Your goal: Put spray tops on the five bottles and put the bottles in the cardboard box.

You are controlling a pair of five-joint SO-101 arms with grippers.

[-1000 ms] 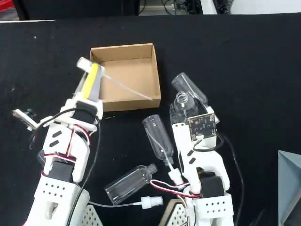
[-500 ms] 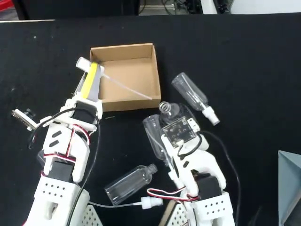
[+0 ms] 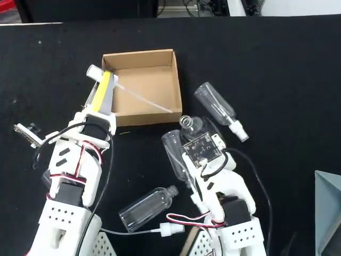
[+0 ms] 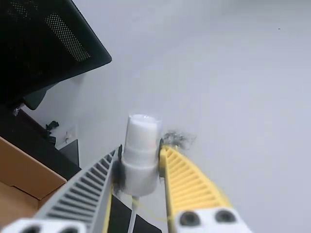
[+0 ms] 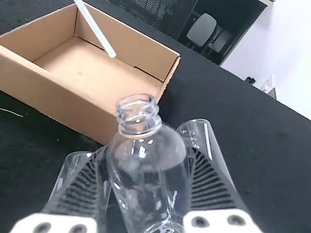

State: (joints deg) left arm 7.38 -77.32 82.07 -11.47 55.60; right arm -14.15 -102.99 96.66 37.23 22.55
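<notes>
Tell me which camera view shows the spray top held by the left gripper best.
The left wrist view: the spray top sits large and close, clamped in the left gripper. The high view shows it small, its tube slanting over the cardboard box. The right wrist view catches the tube's end.

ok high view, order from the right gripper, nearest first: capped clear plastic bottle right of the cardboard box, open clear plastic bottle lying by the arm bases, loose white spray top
From the right gripper:
1. Capped clear plastic bottle, right of it.
2. Open clear plastic bottle, left, near the bases.
3. Loose white spray top, by the bases.
</notes>
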